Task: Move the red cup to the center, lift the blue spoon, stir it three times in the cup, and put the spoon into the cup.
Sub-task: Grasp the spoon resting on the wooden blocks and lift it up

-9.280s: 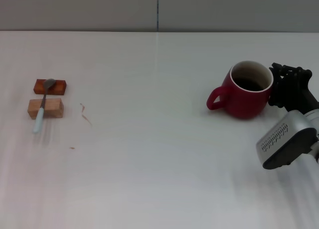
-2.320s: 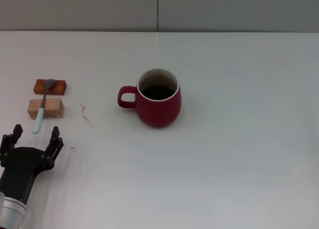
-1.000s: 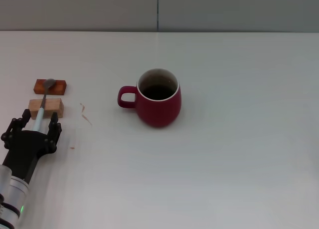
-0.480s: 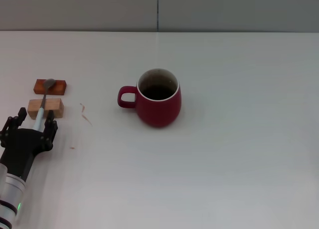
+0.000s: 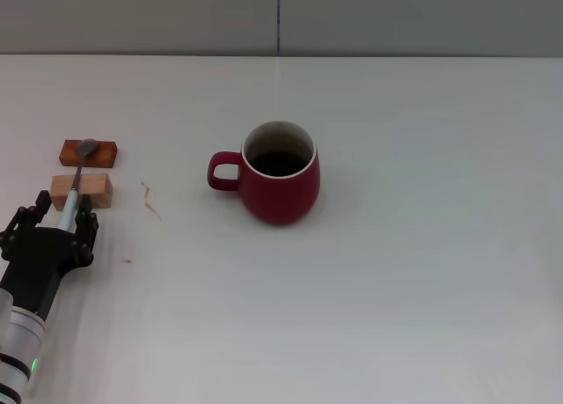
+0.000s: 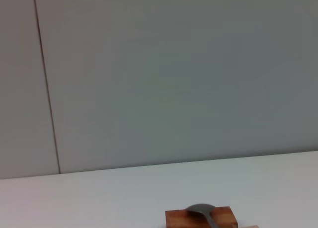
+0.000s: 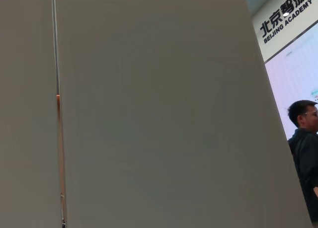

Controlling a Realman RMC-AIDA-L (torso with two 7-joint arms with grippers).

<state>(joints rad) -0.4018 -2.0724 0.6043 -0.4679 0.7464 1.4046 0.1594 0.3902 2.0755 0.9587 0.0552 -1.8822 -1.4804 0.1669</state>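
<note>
Standing upright near the middle of the white table [image 5: 413, 272], the red cup [image 5: 280, 177] has its handle turned toward the blue spoon [image 5: 74, 187], which lies well off to the cup's left across two small wooden blocks [image 5: 81, 191], grey bowl on the reddish far block, light blue handle over the pale near one. The left gripper [image 5: 54, 212] sits at the spoon's handle end, fingers [image 5: 88, 217] spread on either side of it, not clamped. The right gripper is out of sight.
</note>
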